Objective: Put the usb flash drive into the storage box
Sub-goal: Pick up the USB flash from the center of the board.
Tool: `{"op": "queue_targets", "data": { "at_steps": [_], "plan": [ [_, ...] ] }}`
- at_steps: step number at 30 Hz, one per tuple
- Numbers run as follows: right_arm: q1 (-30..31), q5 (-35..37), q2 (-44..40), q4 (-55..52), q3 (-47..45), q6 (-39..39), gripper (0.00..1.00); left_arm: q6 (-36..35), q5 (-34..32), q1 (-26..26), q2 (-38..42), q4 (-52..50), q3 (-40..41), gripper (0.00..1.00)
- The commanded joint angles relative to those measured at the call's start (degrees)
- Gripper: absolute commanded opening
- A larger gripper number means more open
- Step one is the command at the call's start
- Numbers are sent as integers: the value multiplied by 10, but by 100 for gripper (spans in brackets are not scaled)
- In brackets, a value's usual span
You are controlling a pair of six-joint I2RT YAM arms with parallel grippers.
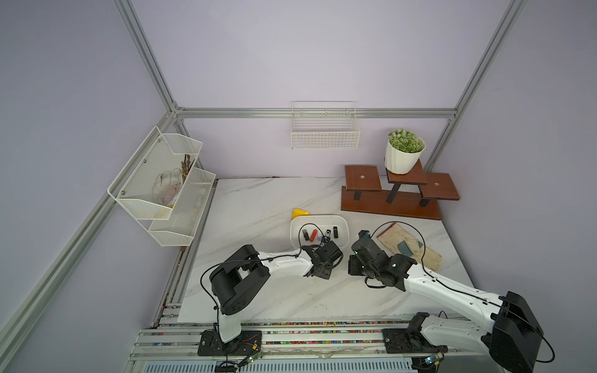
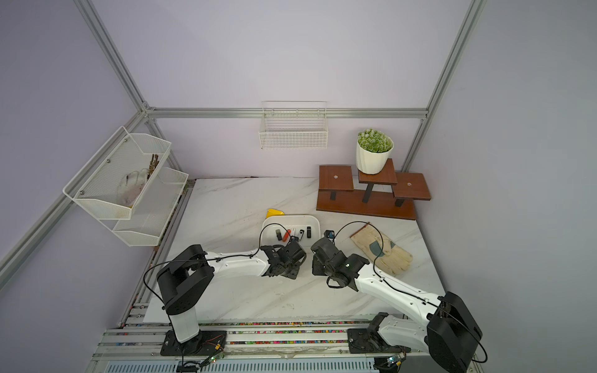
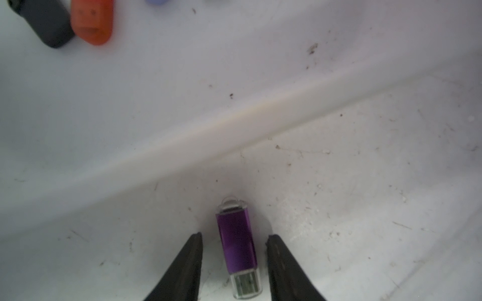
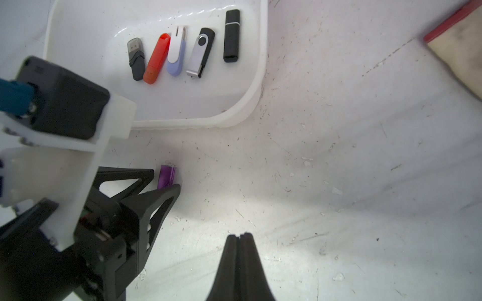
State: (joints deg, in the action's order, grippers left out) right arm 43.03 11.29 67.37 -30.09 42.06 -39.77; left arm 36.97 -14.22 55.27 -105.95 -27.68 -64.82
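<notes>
1. Just below centre of the frame in both top views, the storage box [image 1: 319, 217] [image 2: 290, 216] sat on the marble table [image 1: 258, 210]. The usb flash drive [image 3: 236, 245] lay flat on the table outside it, near the box's rim but apart from it, not yet in.
2. Left gripper [image 3: 234, 235] was down over the drive with its jaws apart, one on each side of the body. A gap showed on both sides, so nothing was gripped. Right gripper [image 4: 240, 235] was closed and empty, nearby over bare table.
3. Risk: the drive sat slightly skewed between the jaws and nearer one of them. A pinch could twist or skid it on the smooth top instead of catching it.
4. Risk: the body looked slim and slick, so a shallow grip could let it slip on the lift. The raised rim lay between drive and box floor, so a low carry could clip it.
5. Risk: a drop onto the five other drives [image 4: 177, 52] lined up inside could knock them about.
6. Look: small, flat, rectangular. Glossy purple body, a clear cap over the silver plug at one end, and a clear loop at the other end, which pointed at the box.
</notes>
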Motion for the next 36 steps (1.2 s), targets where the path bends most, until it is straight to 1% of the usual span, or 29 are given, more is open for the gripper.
{"op": "queue_targets", "data": {
  "at_steps": [1, 4, 8, 11, 16, 17, 24, 29, 33, 36],
  "plan": [
    [-6, 9, -11, -5, -8, 8, 0, 5, 0, 2, -8, -17, -14, 38],
    [-7, 9, -11, -4, -7, 9, 0, 3, 2, 2, -9, -23, -17, 29],
    [-8, 8, -8, -5, -7, 10, 0, 3, 1, 2, -8, -28, -16, 25],
    [-8, 8, -6, -4, -6, 12, 0, 1, 0, 2, -9, -32, -16, 18],
    [-9, 7, -2, -1, -4, 13, 0, 1, 3, 2, -8, -47, -20, 2],
    [-9, 7, -2, -2, -4, 13, 0, 1, 2, 2, -6, -52, -22, 0],
    [-10, 5, 6, 5, -2, 16, 0, 10, -8, 2, 25, -88, -20, 0],
    [-11, 3, 15, 12, 4, 20, 0, 13, -11, 2, 60, -147, -37, 0],
    [-13, -1, 26, 25, 4, 22, 0, 15, -29, 1, 97, -188, -45, 0],
    [-12, -4, 33, 31, 6, 24, 0, 14, -45, -3, 115, -230, -65, 0]
  ]
}}
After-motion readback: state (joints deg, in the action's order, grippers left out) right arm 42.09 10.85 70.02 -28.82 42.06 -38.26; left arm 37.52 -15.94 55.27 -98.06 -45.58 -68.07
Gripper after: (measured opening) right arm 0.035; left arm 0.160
